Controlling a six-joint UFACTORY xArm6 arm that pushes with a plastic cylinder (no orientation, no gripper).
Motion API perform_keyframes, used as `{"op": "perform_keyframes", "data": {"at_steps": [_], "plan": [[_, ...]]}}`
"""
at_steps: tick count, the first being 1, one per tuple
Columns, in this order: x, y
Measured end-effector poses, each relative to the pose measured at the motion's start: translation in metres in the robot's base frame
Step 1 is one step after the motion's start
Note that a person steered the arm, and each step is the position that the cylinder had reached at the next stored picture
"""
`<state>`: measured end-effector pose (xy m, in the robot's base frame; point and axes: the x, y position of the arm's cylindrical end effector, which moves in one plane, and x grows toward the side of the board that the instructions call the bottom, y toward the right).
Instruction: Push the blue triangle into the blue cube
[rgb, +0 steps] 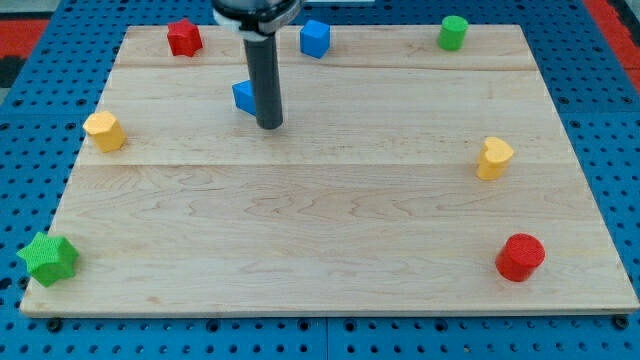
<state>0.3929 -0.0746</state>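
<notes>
The blue triangle (243, 96) lies on the wooden board at the upper left of centre, partly hidden behind my rod. My tip (270, 125) rests on the board just right of and slightly below the triangle, touching or nearly touching it. The blue cube (315, 38) sits near the board's top edge, up and to the right of the triangle, a short gap away.
A red star (184, 37) sits at the top left, a green cylinder (453, 32) at the top right. A yellow hexagon block (104, 131) is at the left edge, a yellow heart (493, 157) at the right, a green star (48, 257) bottom left, a red cylinder (520, 257) bottom right.
</notes>
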Motion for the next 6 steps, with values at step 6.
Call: {"op": "perform_keyframes", "data": {"at_steps": [6], "plan": [[-0.095,0.075]]}}
